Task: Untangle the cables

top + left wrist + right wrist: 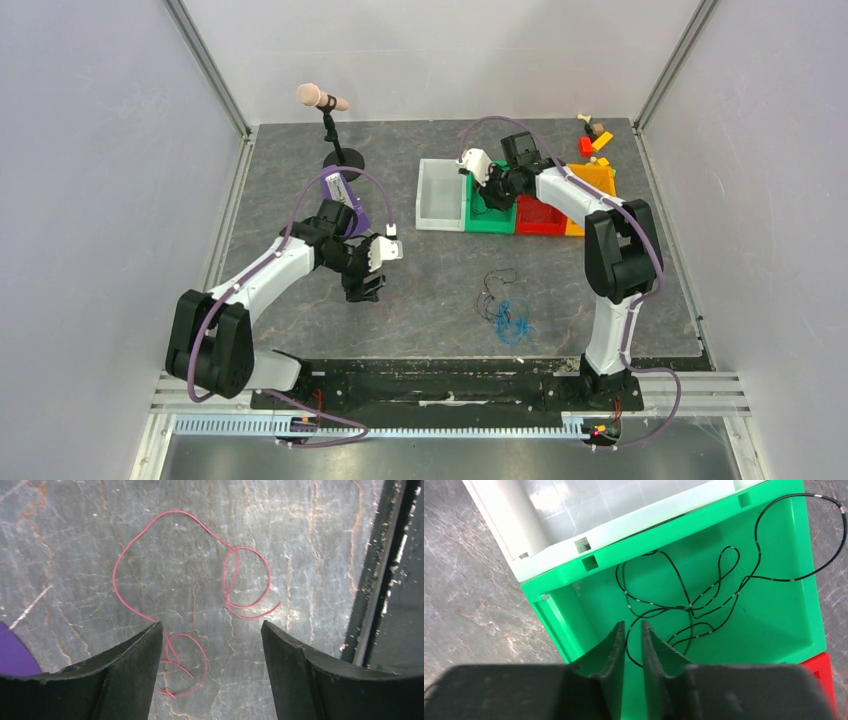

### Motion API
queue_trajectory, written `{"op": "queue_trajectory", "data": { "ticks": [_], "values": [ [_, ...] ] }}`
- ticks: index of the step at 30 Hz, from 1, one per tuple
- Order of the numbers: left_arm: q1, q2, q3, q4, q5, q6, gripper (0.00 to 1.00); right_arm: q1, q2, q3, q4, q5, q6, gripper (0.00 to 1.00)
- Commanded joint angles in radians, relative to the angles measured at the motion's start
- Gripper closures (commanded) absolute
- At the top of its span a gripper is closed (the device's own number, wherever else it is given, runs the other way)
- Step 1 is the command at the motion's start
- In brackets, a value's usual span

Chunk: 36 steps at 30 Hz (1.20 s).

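- Top view: the right pincer [487,185] hangs over the green bin [490,222]; its jaws can't be read from here.
- The left pincer [362,288] is low over the table [430,300], well off to the left-arm side of the green bin and nearer the arm bases.
- A blue cable [513,320] clumped with a dark strand [495,285] lies on the table base-ward of the green bin, well apart from it. The clump is slightly longer along the line from bin to bases.
- Left wrist view: the left pincer [211,625] is spread wide and holds nothing.
- The red cable [172,511] lies flat on the table in open loops, with one small loop partly hidden by a finger. The sprawl runs about as far across the view as along it and has no single heading. Its place relative to the green bin can't be fixed from here.
- Right wrist view: the right pincer [633,625] is nearly closed, with a narrow slot left between the fingers.
- The black cable [689,608] shows in that slot. Pinched or only seen through the slot, I cannot tell.
- The cable lies loosely coiled inside the green bin [684,532]. Its spread runs from the pincer toward the far corner, and one loop goes out over the rim.
- Judgement: the step is letting go of the black cable in the green bin. To do it well, open the fingers clear of the strands. Any lift should go straight up and slowly so the overhanging loop doesn't snag on the rim.
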Motion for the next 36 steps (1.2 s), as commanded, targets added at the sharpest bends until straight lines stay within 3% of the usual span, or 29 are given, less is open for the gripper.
{"op": "queue_trajectory", "data": {
  "ticks": [1, 9, 14, 19, 23, 25, 29, 33, 36],
  "values": [
    [-0.003, -0.023, -0.027, 0.126, 0.004, -0.029, 0.2, 0.001, -0.008, 0.019, -0.012, 0.003, 0.021, 0.73],
    [-0.009, 0.048, -0.008, 0.079, -0.055, 0.18, 0.17, -0.002, -0.188, -0.02, -0.05, -0.053, 0.108, 0.3],
    [-0.024, 0.118, 0.037, 0.082, -0.154, 0.097, 0.17, -0.003, -0.264, 0.013, -0.082, -0.08, 0.195, 0.17],
    [-0.011, -0.026, 0.082, -0.062, -0.048, -0.049, 0.17, -0.005, -0.352, -0.012, -0.131, -0.137, 0.254, 0.13],
    [-0.002, -0.162, 0.069, -0.055, -0.059, -0.305, 0.14, -0.005, -0.414, -0.065, -0.114, -0.169, 0.304, 0.11],
    [0.011, -0.147, 0.074, -0.046, -0.133, -0.465, 0.15, -0.004, -0.429, -0.071, -0.114, -0.171, 0.324, 0.11],
    [0.038, -0.121, 0.047, -0.006, -0.183, -0.64, 0.15, -0.007, -0.461, -0.091, -0.112, -0.158, 0.334, 0.09],
    [0.03, -0.018, 0.073, 0.016, -0.233, -0.689, 0.15, -0.016, -0.486, -0.116, -0.114, -0.145, 0.334, 0.08],
    [0.011, 0.083, 0.1, -0.029, -0.231, -0.628, 0.14, -0.026, -0.501, -0.125, -0.123, -0.144, 0.328, 0.09]
  ]
}}
